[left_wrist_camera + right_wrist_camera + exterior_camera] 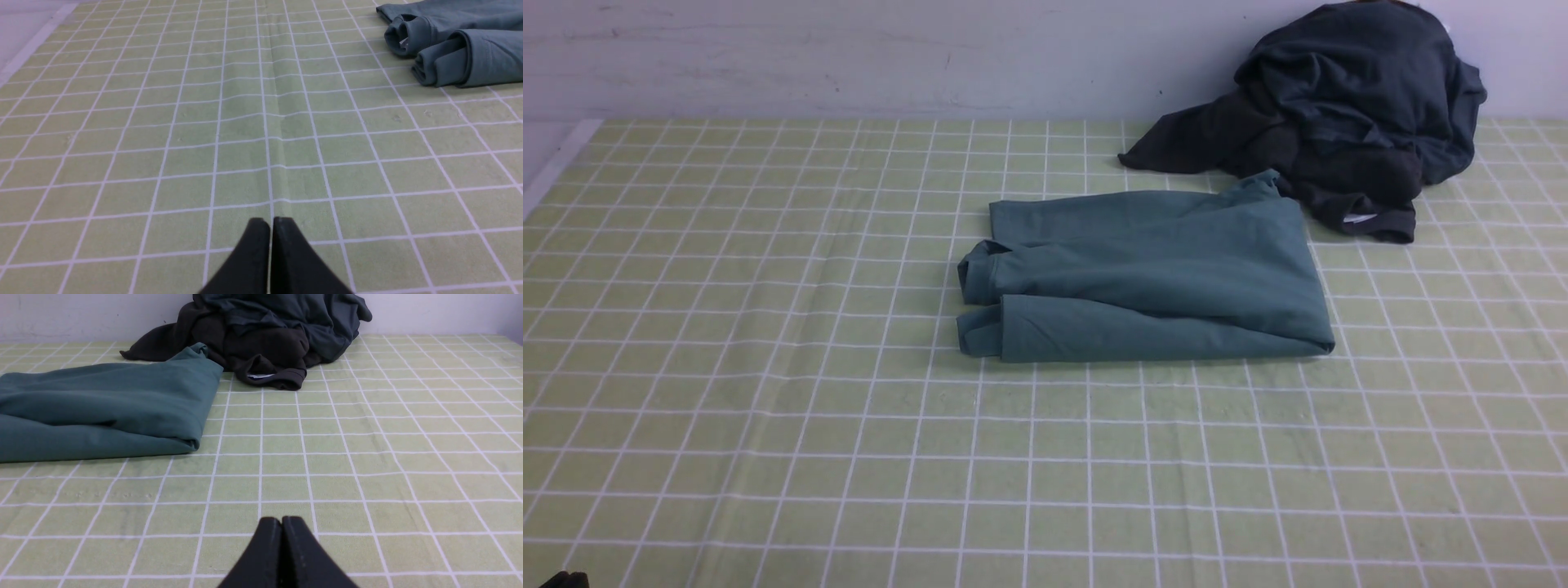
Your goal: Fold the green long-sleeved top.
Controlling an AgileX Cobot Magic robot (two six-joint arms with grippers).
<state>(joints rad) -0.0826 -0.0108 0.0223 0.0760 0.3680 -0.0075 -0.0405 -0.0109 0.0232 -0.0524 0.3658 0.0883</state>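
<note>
A: Where does the green long-sleeved top (1147, 278) lie from us?

B: Ahead of both claws and well apart from each. From the left claw (271, 222) it sits forward and off toward our right arm's side; from the right claw (281, 521) it sits forward and off toward our left arm's side. So it lies between the two, out on the counter (768, 367).

A: Its long axis?

B: Across us, side to side, not pointing away. One short end faces each claw: the rolled, open edges face the left claw, the smooth closed fold faces the right.

A: Which arm is nearer?

B: We judge them about even; perhaps the right a little, but the wrist views make that hard to call.

A: And the claws?

B: Both are pressed together with nothing between the fingers, low over bare cloth.

A: How does the top look?

B: Muted teal, soft, already doubled into a flat, roughly rectangular bundle of several layers. Its far corner beyond the right claw touches the dark garments (1347, 106) heaped by the wall.
</note>
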